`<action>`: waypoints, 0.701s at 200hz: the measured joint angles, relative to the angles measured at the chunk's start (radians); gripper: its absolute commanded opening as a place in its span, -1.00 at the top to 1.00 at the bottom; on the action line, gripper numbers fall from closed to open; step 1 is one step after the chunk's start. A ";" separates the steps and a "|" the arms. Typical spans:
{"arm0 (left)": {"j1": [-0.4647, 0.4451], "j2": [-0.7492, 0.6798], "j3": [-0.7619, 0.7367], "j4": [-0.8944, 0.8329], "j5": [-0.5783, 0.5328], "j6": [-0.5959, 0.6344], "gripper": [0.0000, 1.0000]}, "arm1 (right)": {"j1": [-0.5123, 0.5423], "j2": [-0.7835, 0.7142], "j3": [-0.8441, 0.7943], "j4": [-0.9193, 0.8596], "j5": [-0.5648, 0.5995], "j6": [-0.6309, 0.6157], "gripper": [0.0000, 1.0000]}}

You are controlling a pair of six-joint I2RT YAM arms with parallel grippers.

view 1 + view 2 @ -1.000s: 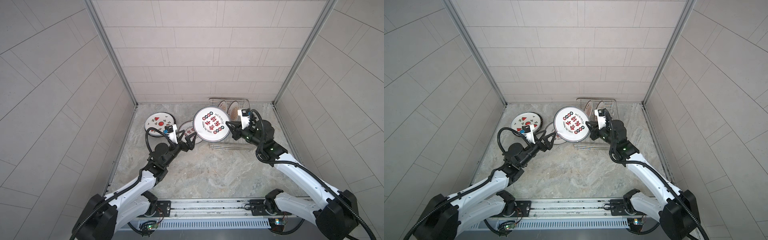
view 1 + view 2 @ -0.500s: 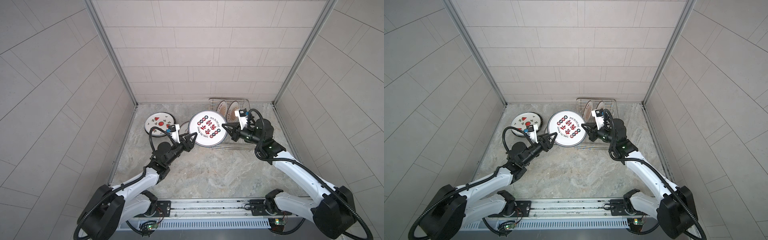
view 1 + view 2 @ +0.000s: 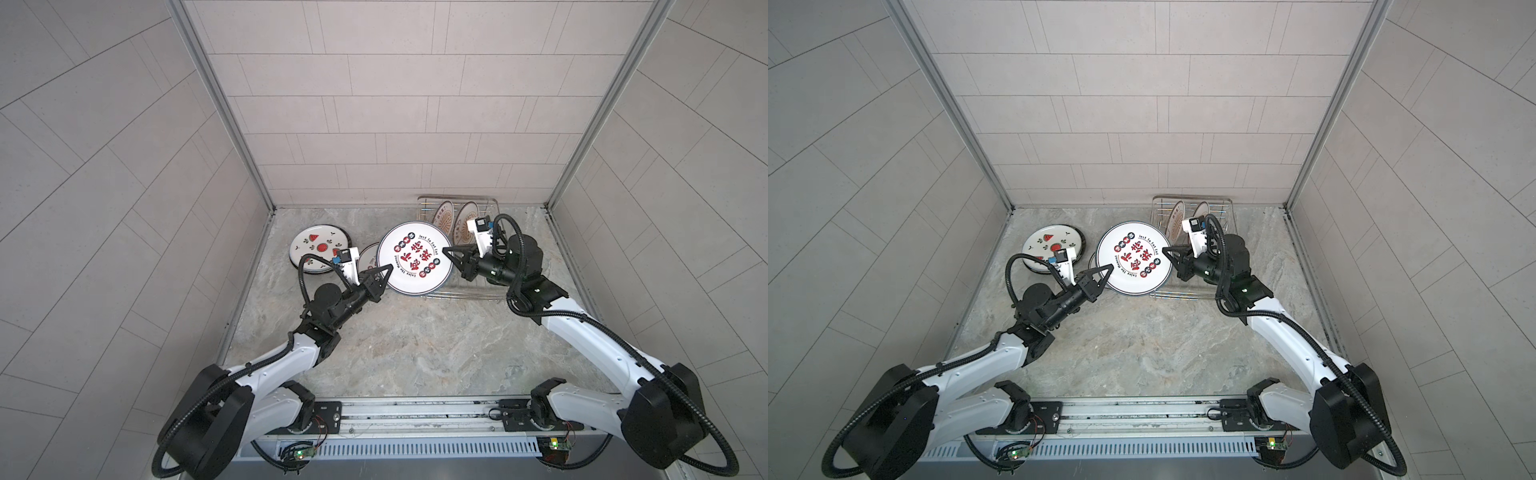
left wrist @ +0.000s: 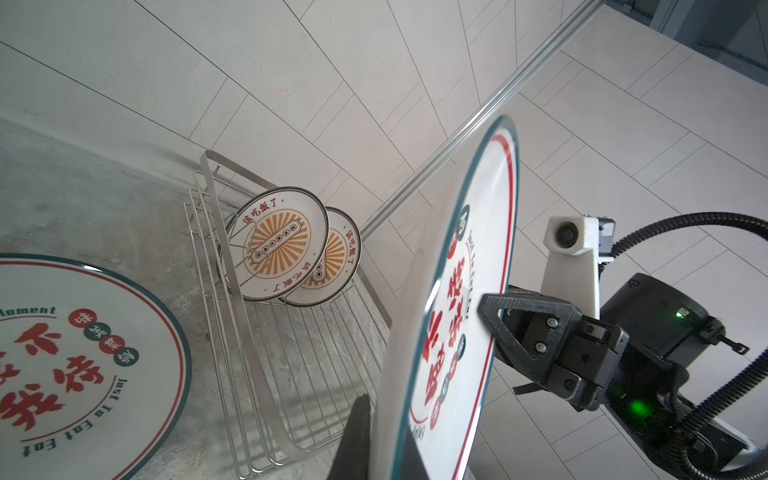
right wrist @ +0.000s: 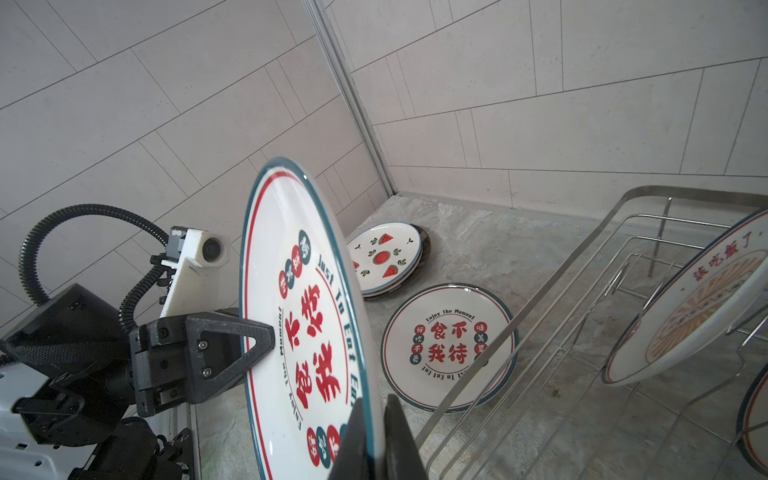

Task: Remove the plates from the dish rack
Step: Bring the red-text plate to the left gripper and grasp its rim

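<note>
Nearest the base, both arms are reaching in over the table [image 3: 415, 345] and meeting on one plate. The left gripper [image 3: 385, 272] is clamping one edge of the red-character plate [image 3: 414, 257] and the right gripper [image 3: 449, 252] is pinching the opposite edge. So the plate is hanging in the air between them, tilted, near the left side of the dish rack [image 3: 457, 199].

I'm reading this as a handover in the middle of the swap. Next, I'd guess the right one needs to be letting go and backing off cleanly before the left one starts pulling, otherwise they're fighting over the rim.

Just behind the left gripper, a second red-character plate [image 5: 449, 345] is lying flat on the table. Beyond it the watermelon plate [image 3: 320, 247] is sitting on top of something dark-rimmed.

At the back, two sunburst plates [image 3: 444, 214] are leaning in the rack, waiting their turn.
</note>
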State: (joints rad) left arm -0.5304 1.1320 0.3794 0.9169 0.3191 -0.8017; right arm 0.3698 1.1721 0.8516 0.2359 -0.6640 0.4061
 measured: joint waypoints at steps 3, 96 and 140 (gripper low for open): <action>0.000 0.000 0.000 0.000 -0.001 -0.004 1.00 | 0.001 0.001 0.002 -0.002 0.002 -0.001 0.77; 0.003 0.000 -0.009 -0.025 -0.076 -0.030 1.00 | 0.037 0.021 0.032 -0.024 0.074 -0.055 -0.49; 0.042 -0.002 -0.051 -0.061 -0.147 -0.058 1.00 | 0.070 0.023 0.055 -0.073 0.203 -0.069 -0.72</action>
State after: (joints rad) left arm -0.4881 1.1305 0.3283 0.8562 0.1722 -0.8600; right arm 0.4397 1.1946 0.9070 0.1631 -0.4606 0.3374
